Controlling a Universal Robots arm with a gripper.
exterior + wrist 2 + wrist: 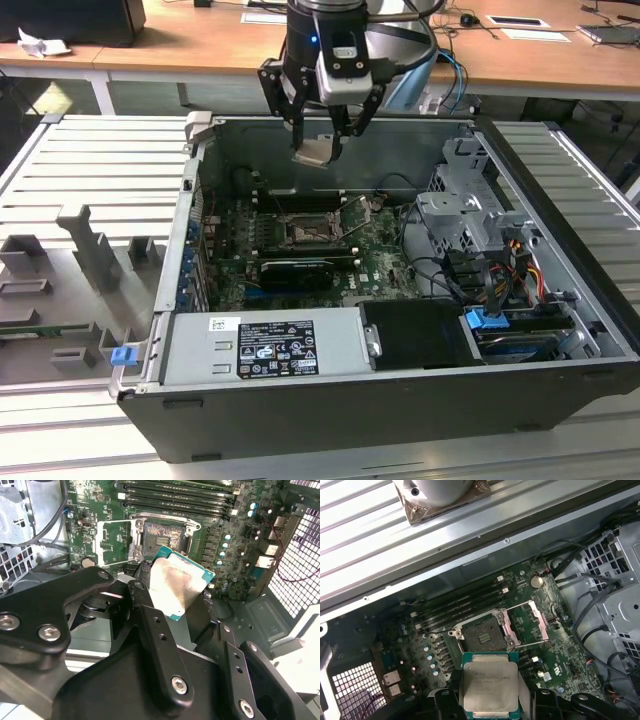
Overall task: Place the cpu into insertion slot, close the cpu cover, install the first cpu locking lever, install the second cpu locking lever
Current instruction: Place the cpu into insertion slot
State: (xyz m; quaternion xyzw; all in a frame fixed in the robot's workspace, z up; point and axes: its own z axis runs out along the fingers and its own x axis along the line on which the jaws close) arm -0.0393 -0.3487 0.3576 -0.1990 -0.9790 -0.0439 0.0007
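My gripper [320,138] hangs above the open computer case, shut on the cpu [318,151]. In both wrist views the cpu [180,585] [491,686] is a square chip with a pale metal face and a green edge, clamped between black fingers [145,587] by two opposite sides. Below it on the motherboard lies the insertion slot [482,637] [162,534] [305,232], dark and bare inside its silver rim. The cpu cover [526,622] [115,542] is flipped open beside the slot. Thin wire levers [535,642] stand raised away from the slot. The chip is well above the board, touching nothing else.
Long black memory slots [462,602] run along one side of the slot. A black card [297,270] lies on the near side, with the power supply [265,345] in front. A drive cage [470,215] and cables [490,275] stand at the exterior view's right. Case walls [190,215] surround the board.
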